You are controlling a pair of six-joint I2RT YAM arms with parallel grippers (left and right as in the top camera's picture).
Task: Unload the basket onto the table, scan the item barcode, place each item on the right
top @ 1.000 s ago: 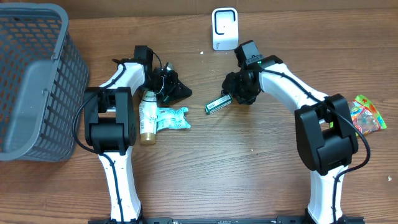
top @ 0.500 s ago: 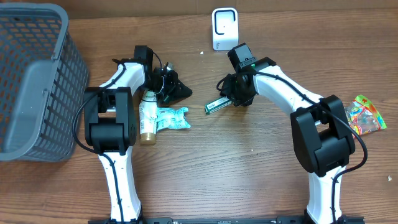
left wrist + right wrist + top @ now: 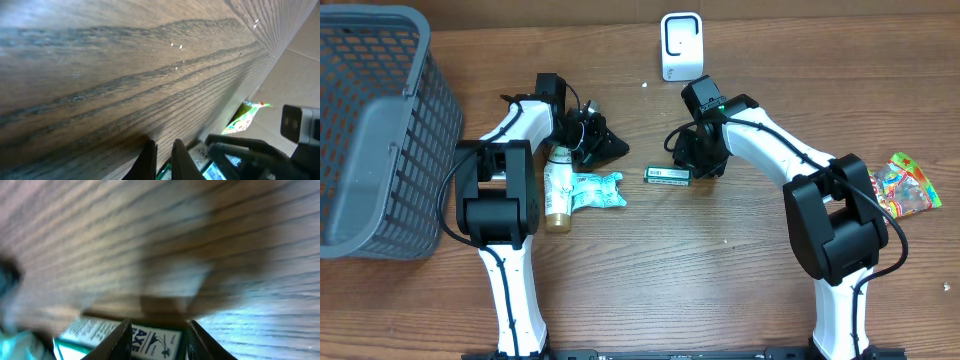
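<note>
Honestly, early days: green box [image 3: 665, 175] lies flat on table [image 3: 720, 262], near but short of white scanner [image 3: 681, 45]. Right gripper [image 3: 159, 330] is at box's right end, can't tell if clamped yet. Left gripper [image 3: 164, 150] pinched closed, nothing in it. Lift and scan not yet done.

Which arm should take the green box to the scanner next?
Right. The right gripper is at the green box's right end, with the white scanner just beyond. The left gripper is shut, parked near the bottle, farther from the box.
</note>
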